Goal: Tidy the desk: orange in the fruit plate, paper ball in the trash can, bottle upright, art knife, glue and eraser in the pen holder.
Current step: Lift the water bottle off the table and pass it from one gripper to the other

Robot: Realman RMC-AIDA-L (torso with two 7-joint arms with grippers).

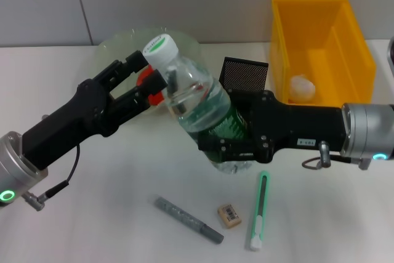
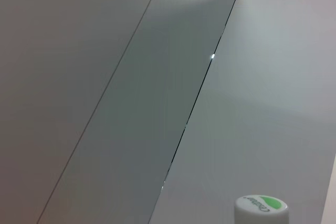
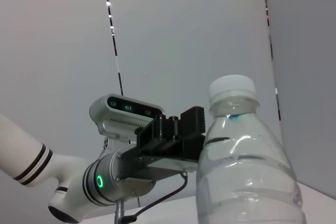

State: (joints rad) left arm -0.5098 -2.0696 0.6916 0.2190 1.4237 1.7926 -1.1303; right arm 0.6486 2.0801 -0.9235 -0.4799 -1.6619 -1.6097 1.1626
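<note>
Nearest the head camera, three small items lie on the white table (image 1: 92,226): a grey glue stick (image 1: 188,219), a tan rectangular eraser (image 1: 229,215) and a green-and-white art knife (image 1: 260,210), the eraser between the other two.

Behind them, the clear plastic water bottle with a green label and white cap (image 1: 196,100) stands tilted, cap leaning toward the robot's left. The right pincer (image 1: 231,146) is clamped around its lower body, at the label. The left pincer (image 1: 149,77) reaches in at the neck, its black fingers (image 1: 136,60) open beside it, not around it; whether they touch the bottle cannot be told.

The yellow plastic bin (image 1: 351,47) at the far right holds a crumpled white paper ball (image 1: 302,88). A black mesh pen holder (image 1: 244,76) stands behind the bottle, its contents hidden. A clear glass fruit plate (image 1: 123,44) sits at the back left; something orange shows behind the left pincer's fingers, too hidden to name.

The left wrist view shows only grey wall panels and the bottle's cap (image 2: 261,209). The right wrist view shows the bottle (image 3: 245,166) close up, with the left pincer (image 3: 178,137) beside its shoulder.
</note>
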